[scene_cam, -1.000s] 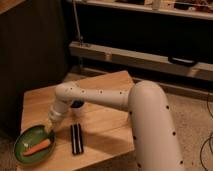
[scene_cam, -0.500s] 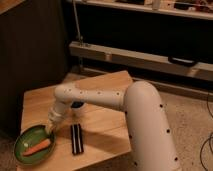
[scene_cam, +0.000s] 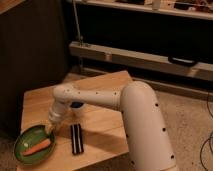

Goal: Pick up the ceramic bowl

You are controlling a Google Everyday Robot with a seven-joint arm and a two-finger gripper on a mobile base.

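The ceramic bowl [scene_cam: 34,146] sits at the near left corner of the wooden counter [scene_cam: 100,120], a wide, shallow green dish with a darker rim. An orange carrot-like piece [scene_cam: 38,148] lies across its middle. Right at the bowl's upper right edge is the end effector [scene_cam: 50,130], pointing down at the rim; from where I stand I cannot tell whether it touches the rim. The white arm [scene_cam: 130,115] reaches to it from the right, its thick speckled segment filling the lower right and bending over the counter. Just right of the bowl lies a flat black rectangular object [scene_cam: 76,138], set lengthwise toward me and apart from the dish. Behind the wrist, a small cup with a blue inside [scene_cam: 76,105] peeks out, mostly hidden by the arm.
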